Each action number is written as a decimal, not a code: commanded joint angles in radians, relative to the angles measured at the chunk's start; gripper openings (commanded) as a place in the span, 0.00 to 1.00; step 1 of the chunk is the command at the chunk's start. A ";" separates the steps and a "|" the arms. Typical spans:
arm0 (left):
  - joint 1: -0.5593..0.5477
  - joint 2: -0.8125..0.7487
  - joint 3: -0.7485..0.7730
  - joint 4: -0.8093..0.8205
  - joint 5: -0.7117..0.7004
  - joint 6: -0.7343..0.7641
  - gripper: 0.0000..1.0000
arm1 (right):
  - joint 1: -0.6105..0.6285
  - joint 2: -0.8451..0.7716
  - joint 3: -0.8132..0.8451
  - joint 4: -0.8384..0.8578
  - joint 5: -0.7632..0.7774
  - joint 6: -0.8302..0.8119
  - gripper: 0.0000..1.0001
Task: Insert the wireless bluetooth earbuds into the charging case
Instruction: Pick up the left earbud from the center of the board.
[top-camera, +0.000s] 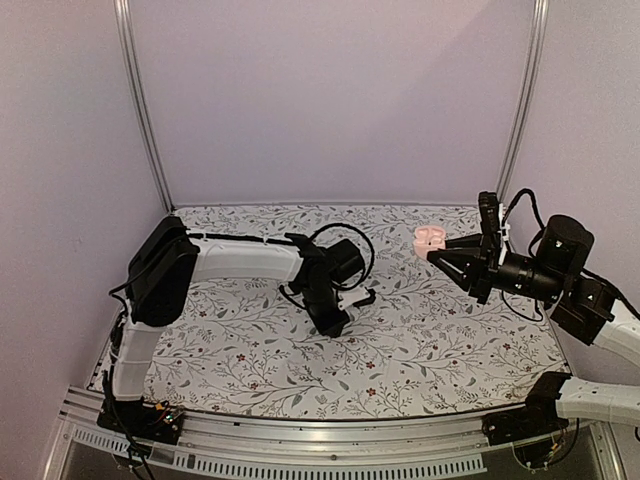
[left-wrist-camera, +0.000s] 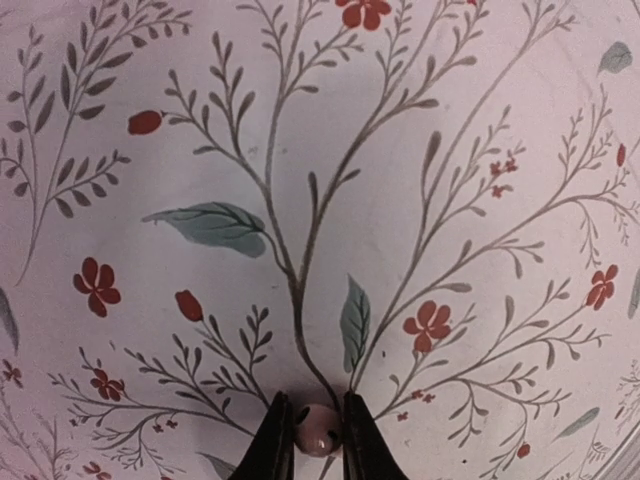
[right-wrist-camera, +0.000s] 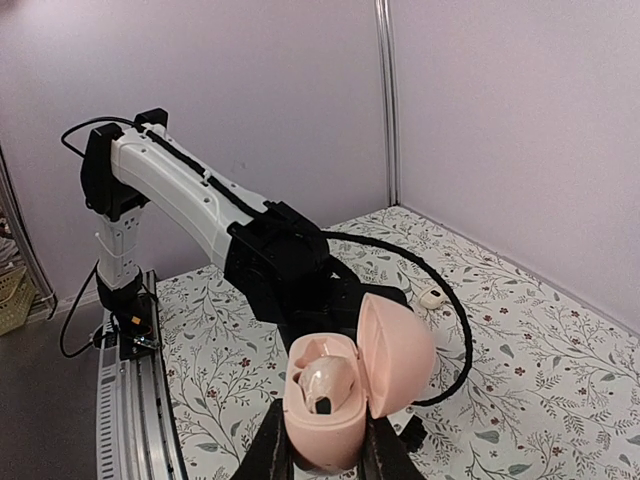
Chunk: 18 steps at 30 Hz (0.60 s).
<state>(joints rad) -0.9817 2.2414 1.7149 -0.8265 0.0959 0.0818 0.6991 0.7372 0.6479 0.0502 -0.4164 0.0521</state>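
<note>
Stretching across the frame, floral table carried both arms, set well apart. At mid-table, left gripper pointed down, fingers pinched on small pink earbud. From right side, right gripper reached leftward, raised off table, jaws clamped on base of open case. Lid was swung aside, with pale bud apparently seated inside. Case sat right of left gripper, slightly farther back and higher. Likely next move: carry earbud rightward and up to open cavity.
</note>
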 joint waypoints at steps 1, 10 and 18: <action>-0.008 -0.034 -0.052 0.054 -0.008 -0.015 0.12 | -0.006 0.004 -0.002 0.006 0.008 0.001 0.00; 0.014 -0.107 -0.110 0.147 -0.028 -0.032 0.07 | -0.006 0.024 -0.002 0.013 0.012 0.005 0.00; 0.052 -0.256 -0.237 0.307 -0.037 -0.058 0.06 | -0.006 0.047 0.006 0.028 0.017 0.013 0.00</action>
<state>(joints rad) -0.9611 2.0785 1.5177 -0.6361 0.0692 0.0437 0.6991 0.7799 0.6479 0.0521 -0.4156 0.0536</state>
